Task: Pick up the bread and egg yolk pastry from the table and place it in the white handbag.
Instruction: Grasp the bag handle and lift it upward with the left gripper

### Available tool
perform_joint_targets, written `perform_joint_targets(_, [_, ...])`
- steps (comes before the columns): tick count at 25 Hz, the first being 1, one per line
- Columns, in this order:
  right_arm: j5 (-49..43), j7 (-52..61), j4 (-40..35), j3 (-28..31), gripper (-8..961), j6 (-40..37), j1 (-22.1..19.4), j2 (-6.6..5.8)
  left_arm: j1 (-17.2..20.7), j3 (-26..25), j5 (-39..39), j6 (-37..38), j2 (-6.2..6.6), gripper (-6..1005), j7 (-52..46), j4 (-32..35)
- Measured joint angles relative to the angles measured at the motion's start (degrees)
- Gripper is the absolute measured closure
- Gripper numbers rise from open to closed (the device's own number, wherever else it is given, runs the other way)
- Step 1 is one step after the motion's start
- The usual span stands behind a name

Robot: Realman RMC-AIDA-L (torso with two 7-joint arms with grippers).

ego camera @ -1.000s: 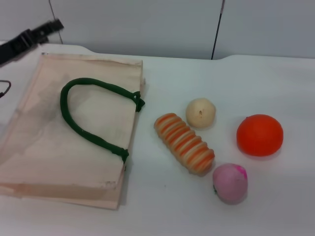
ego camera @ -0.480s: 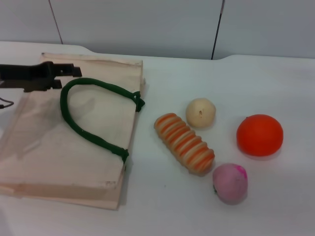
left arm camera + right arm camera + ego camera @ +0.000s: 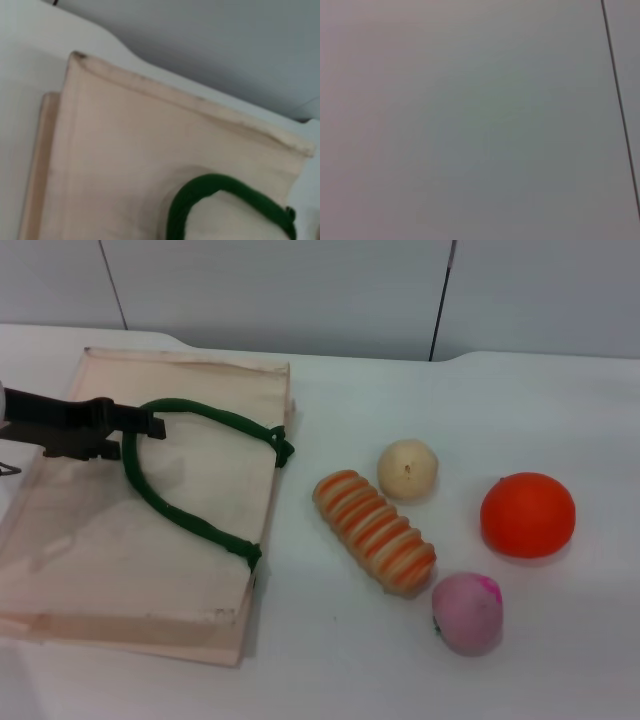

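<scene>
On the white table (image 3: 330, 660), backed by a grey panelled wall (image 3: 300, 290), the white handbag (image 3: 90, 540) is laid flat at the left. Above its green handle (image 3: 185, 515) the left gripper (image 3: 150, 423) is held; it is parted. Beside the bag, the bread (image 3: 375, 531) and the egg yolk pastry (image 3: 408, 469) are seen lying close together, with an orange ball (image 3: 528, 514) and a pink ball (image 3: 467, 613) nearby.
</scene>
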Motion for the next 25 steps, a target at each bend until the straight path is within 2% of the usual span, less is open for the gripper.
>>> perform_joint_targets(11, [-0.01, 0.10, 0.00, 0.00, 107, 0.00, 0.25, 0.00, -1.11, 0.03, 3.41, 1.74, 0.00, 157, -0.99, -1.01])
perform_joint_targets(19, [0.00, 0.13, 0.00, 0.00, 107, 0.00, 0.29, 0.00, -3.65, 1.09, 4.62, 6.19, 0.20, 157, 0.85, -5.49])
perform_joint_targets(25, [0.00, 0.15, 0.00, 0.00, 107, 0.00, 0.32, 0.00, -4.93, 3.50, 5.07, 8.79, 0.91, 157, 0.78, -10.30])
